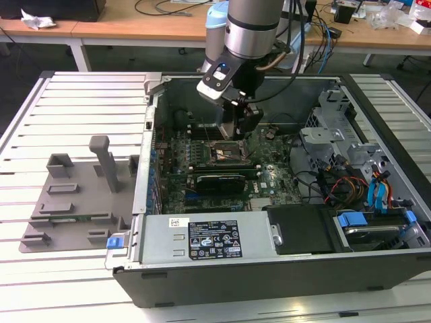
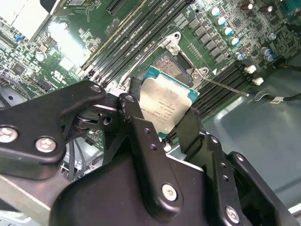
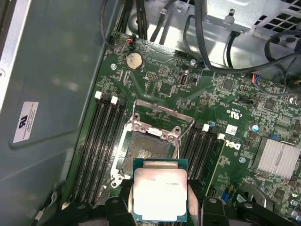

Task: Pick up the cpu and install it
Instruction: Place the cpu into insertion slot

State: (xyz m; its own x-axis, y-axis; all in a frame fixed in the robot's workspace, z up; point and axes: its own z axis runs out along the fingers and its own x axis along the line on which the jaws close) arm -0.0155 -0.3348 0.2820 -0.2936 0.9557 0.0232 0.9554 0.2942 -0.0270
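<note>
My gripper (image 2: pixel 160 113) is clenched on the cpu (image 2: pixel 167 101), one finger on each side. I hold it inside the open computer case (image 1: pixel 269 269), just above the motherboard (image 3: pixel 160 89). The socket (image 3: pixel 146 151) sits open, its metal frame lifted. The cpu is not in it yet. A grey tray (image 1: pixel 67 202) lies on the surface (image 1: pixel 67 108) beside the case.

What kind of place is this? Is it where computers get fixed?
Probably a robot lab or workshop. An open computer case sits on a slatted metal table. Wooden desks stand behind it. A robot's gripper holds the cpu over the motherboard.
</note>
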